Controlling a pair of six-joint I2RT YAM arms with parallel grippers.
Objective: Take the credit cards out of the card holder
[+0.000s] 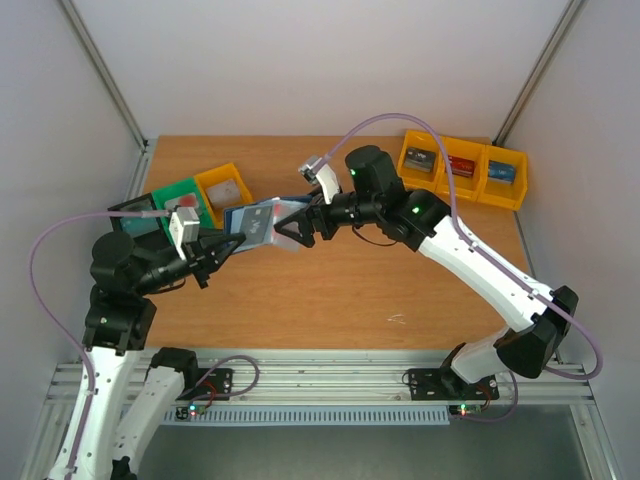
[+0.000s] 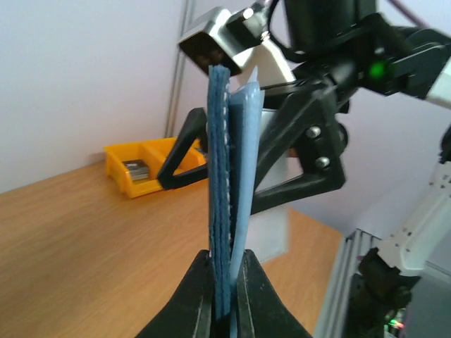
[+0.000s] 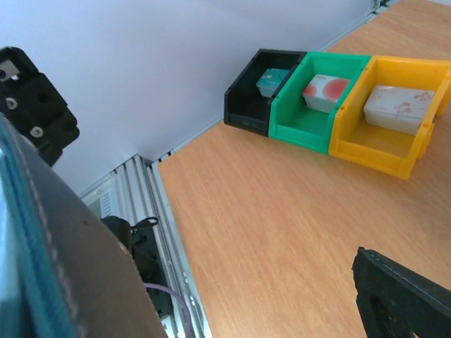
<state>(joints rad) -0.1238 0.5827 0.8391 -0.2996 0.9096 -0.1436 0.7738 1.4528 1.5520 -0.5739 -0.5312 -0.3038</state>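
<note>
Bare table [image 1: 330, 290] lies open beneath the raised card holder [image 1: 255, 222] (left bins [image 1: 200, 185] and right bins [image 1: 465, 188] flank the far side)

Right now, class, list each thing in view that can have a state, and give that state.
left gripper, shut on the card holder
right gripper, open, fingers astride the card holder
card holder, held in the air
three yellow bins, a small box in each
black, green and yellow bins, one pack each
</note>
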